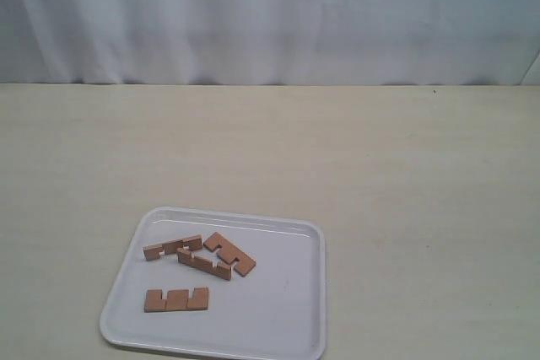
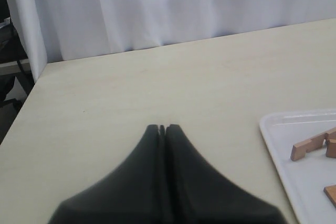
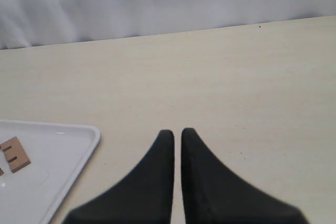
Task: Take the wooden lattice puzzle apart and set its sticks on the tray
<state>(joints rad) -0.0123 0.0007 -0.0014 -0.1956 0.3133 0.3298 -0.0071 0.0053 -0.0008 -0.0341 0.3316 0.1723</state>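
Note:
No assembled lattice shows; four reddish-brown notched sticks lie loose on the white tray (image 1: 278, 309) at the front left of the table. One stick (image 1: 172, 248) lies at the tray's left. A second stick (image 1: 229, 254) is angled near the middle, and a third stick (image 1: 203, 264) touches both of them. The fourth stick (image 1: 175, 299) lies alone nearer the front. Neither arm appears in the exterior view. My left gripper (image 2: 162, 128) is shut and empty over bare table left of the tray (image 2: 283, 145). My right gripper (image 3: 174, 132) is shut, empty, right of the tray (image 3: 63, 161).
A pale curtain hangs behind the table's far edge (image 1: 270, 84). The left wrist view shows the table's left edge (image 2: 21, 114) with dark equipment beyond. Bare light wood tabletop (image 1: 405, 191) surrounds the tray.

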